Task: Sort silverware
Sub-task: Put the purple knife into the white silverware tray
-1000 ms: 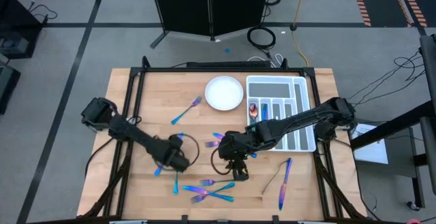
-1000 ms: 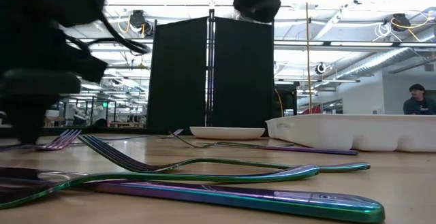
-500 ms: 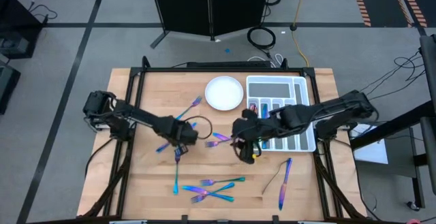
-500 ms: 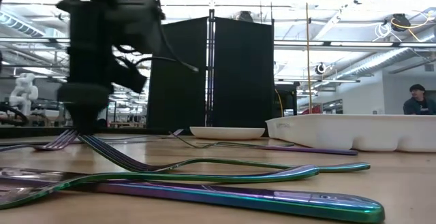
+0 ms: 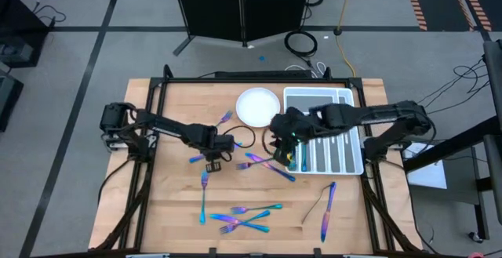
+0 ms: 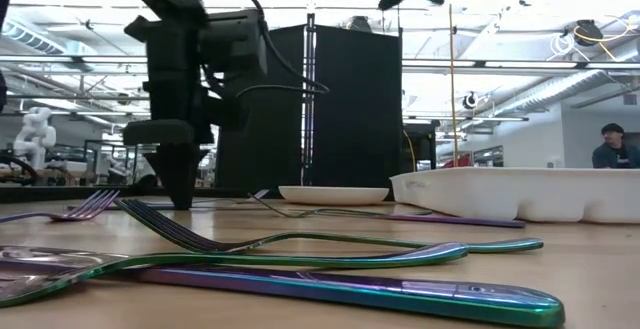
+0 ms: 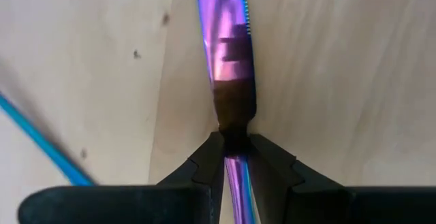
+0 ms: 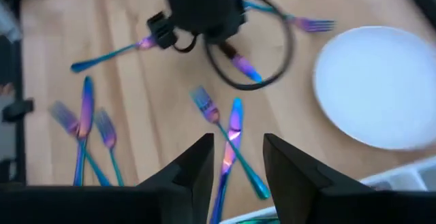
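Left claw (image 7: 235,142) points straight down, part open over a knife (image 7: 228,40) — right claw (image 8: 235,166) hovers released beside the tray (image 5: 349,160).

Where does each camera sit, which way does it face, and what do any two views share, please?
High view: above the table, looking straight down; both arms show, with the left hand and right hand.
Low view: at table-top height, looking level across forks toward the tray; arms hang from above.
Left wrist view: on the left arm, facing the wood; its fingers are slightly apart over a knife.
Right wrist view: on the right arm, facing the plate and left hand; own fingers apart.
Shared: high and right wrist views both show the plate.
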